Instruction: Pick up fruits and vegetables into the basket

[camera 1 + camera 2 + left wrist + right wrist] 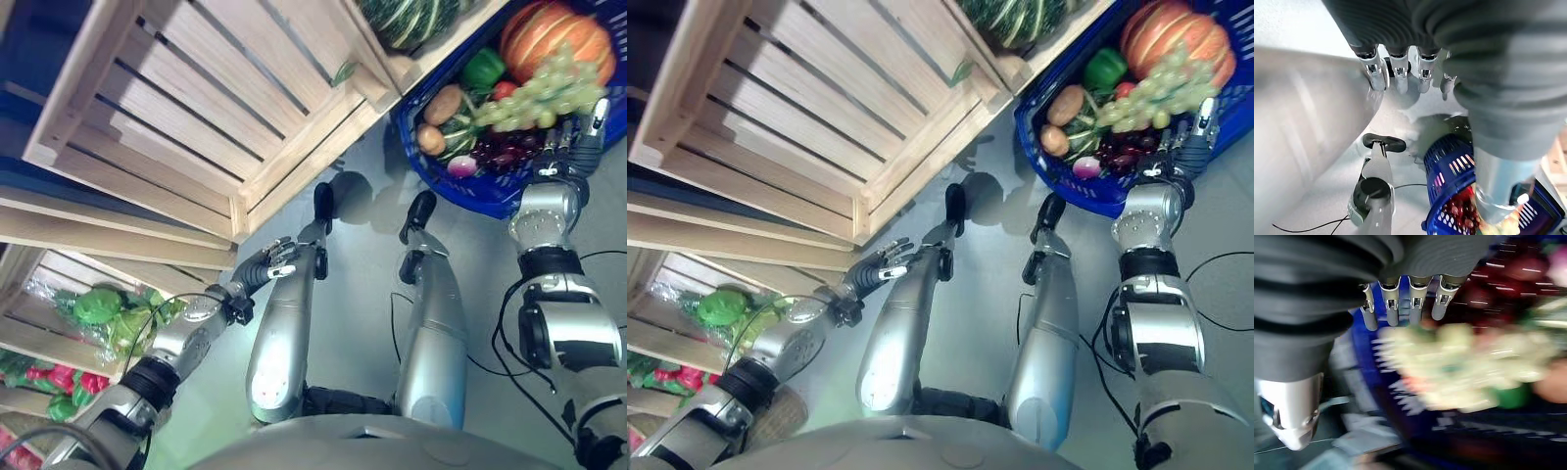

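A blue basket point(460, 188) stands on the floor at the upper right. It holds an orange pumpkin point(554, 34), a green pepper point(483, 69), potatoes point(443, 103), dark red grapes point(505, 152) and a bunch of green grapes point(539, 98) on top. My right hand point(578, 137) is at the basket's near rim beside the green grapes point(1464, 367), its fingers point(1400, 303) straight and open above them. My left hand point(272, 259) hangs low at the left, fingers relaxed and holding nothing; the basket point(1449, 161) shows beyond it.
A large empty wooden crate point(186, 108) fills the upper left. A second crate at the top holds a striped green squash point(411, 20). Lower-left shelves carry bagged green vegetables point(108, 313) and red ones point(59, 377). Grey floor lies between crates and basket.
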You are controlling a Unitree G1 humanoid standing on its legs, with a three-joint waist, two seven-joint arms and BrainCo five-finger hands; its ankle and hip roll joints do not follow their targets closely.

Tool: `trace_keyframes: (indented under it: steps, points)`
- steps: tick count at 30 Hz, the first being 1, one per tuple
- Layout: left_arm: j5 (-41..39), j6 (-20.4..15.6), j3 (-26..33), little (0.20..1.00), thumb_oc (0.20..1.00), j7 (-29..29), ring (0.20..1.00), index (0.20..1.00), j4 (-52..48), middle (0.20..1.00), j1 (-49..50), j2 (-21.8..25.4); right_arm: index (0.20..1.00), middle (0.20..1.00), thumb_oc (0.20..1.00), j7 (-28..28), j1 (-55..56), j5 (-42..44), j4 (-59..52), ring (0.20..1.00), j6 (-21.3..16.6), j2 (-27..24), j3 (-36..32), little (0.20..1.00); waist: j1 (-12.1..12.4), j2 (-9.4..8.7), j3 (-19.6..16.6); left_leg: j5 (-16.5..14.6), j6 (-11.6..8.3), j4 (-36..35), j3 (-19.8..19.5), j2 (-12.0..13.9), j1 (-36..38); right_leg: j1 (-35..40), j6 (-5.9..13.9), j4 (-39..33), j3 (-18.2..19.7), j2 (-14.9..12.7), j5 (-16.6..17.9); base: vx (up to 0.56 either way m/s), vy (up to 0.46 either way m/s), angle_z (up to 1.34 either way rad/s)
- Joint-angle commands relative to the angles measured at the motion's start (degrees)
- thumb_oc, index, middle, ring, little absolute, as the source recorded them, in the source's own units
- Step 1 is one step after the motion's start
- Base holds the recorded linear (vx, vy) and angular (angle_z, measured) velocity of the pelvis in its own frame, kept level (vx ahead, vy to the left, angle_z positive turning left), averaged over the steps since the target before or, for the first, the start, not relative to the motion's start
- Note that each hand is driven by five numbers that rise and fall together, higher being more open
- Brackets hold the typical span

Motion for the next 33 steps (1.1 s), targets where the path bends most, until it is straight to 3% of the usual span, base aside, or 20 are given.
trace_keyframes:
  steps: [1,5,9,12,17,20,21,22,24,27,33]
  points:
    - [0.2,-2.1,1.4,1.000,1.000,-0.8,1.000,1.000,0.4,1.000,5.9,-1.9,1.000,1.000,1.000,-7.2,8.0,-5.9,-5.5,1.000,-6.9,-1.5,-2.5,1.000,-2.2,0.35,-1.1,0.1,1.21,-5.3,2.3,-1.2,6.5,6.6,0.91,0.1,-2.2,5.1,-2.1,0.00,0.075,-0.04]
    - [-0.4,-2.5,4.4,1.000,1.000,-1.1,1.000,1.000,2.3,1.000,7.8,-3.1,1.000,1.000,1.000,-11.4,16.4,-13.5,-11.1,1.000,-9.7,2.6,-2.0,1.000,-3.1,-2.56,-1.1,0.5,1.14,-8.7,2.0,-0.4,15.1,15.7,1.74,-3.7,-1.9,5.6,-1.4,0.02,0.060,-0.05]
    - [1.9,-2.6,7.7,1.000,1.000,-0.8,1.000,1.000,4.4,1.000,9.6,-5.2,1.000,1.000,1.000,-15.1,23.5,-25.8,-16.5,1.000,-9.1,4.9,0.0,1.000,-4.0,-5.19,-1.4,0.9,0.61,-11.8,2.2,0.6,24.1,25.6,2.35,-8.7,-1.4,5.9,-0.3,0.07,0.065,-0.16]
    - [3.7,-2.7,9.7,1.000,1.000,-1.1,1.000,1.000,8.0,1.000,12.0,-7.6,1.000,1.000,1.000,-15.1,29.5,-33.5,-19.4,1.000,-7.4,6.2,1.1,1.000,-4.4,-7.18,-5.6,0.7,0.27,-14.1,2.3,1.2,28.8,30.9,2.90,-12.6,-0.8,5.9,0.4,0.15,0.056,-0.06]
    - [8.0,-2.9,12.7,1.000,1.000,-1.9,1.000,1.000,15.6,1.000,14.4,-11.4,1.000,1.000,1.000,-4.9,35.3,-41.3,-20.1,1.000,1.1,7.6,5.3,1.000,-4.9,-9.29,-12.3,0.8,-0.16,-18.0,2.9,1.9,35.1,37.5,3.81,-17.3,-0.2,5.9,1.2,0.15,0.075,-0.11]
    - [11.1,-2.3,14.8,1.000,1.000,-2.6,1.000,1.000,21.3,1.000,13.9,-13.1,1.000,1.000,1.000,4.5,37.8,-41.9,-17.2,1.000,9.4,8.5,9.5,1.000,-4.8,-10.34,-16.9,0.5,-0.40,-19.7,3.4,2.4,38.7,40.8,4.22,-19.1,-0.1,5.7,1.5,0.13,0.061,-0.07]
    - [11.1,-2.3,14.8,1.000,1.000,-2.6,1.000,1.000,21.4,1.000,13.9,-13.1,1.000,1.000,1.000,4.5,37.8,-41.9,-17.2,1.000,9.4,8.5,9.5,1.000,-4.9,-10.34,-16.9,0.5,-0.40,-19.8,3.4,2.4,38.8,40.9,4.22,-19.1,-0.1,5.7,1.5,0.12,0.070,-0.04]
    - [11.4,-1.6,16.4,1.000,1.000,-3.5,1.000,1.000,25.0,1.000,13.1,-14.0,1.000,1.000,1.000,10.7,39.0,-39.9,-14.3,1.000,15.6,9.6,11.8,1.000,-4.8,-10.78,-18.9,0.3,-0.64,-20.8,3.7,2.5,40.7,42.7,4.43,-20.4,-0.3,5.6,1.8,0.05,0.047,-0.03]
    - [11.7,-1.3,17.1,1.000,1.000,-4.0,1.000,1.000,27.0,1.000,12.5,-14.5,1.000,1.000,1.000,12.7,39.2,-42.9,-12.0,1.000,16.9,10.3,13.2,1.000,-4.7,-10.92,-19.6,0.3,-0.71,-21.4,3.7,2.5,41.6,43.7,4.52,-21.3,-0.5,5.5,2.1,0.04,0.054,-0.03]
    - [14.5,-1.3,17.7,1.000,1.000,-4.3,1.000,1.000,31.7,1.000,10.5,-15.4,1.000,1.000,1.000,16.9,39.4,-41.0,-6.3,1.000,22.5,12.5,15.9,1.000,-4.4,-11.17,-21.1,0.3,-0.87,-22.7,3.9,2.5,43.4,45.6,4.80,-23.1,-1.0,5.4,2.6,0.01,0.047,-0.01]
    - [19.4,-1.5,16.8,1.000,1.000,-6.2,1.000,1.000,40.9,1.000,6.8,-16.7,1.000,1.000,1.000,23.8,38.8,-47.1,7.8,1.000,26.8,16.8,20.5,1.000,-4.1,-10.53,-22.3,0.0,-0.68,-24.0,4.3,1.9,45.5,48.0,4.69,-25.5,-1.9,5.4,3.0,-0.03,0.064,-0.01]
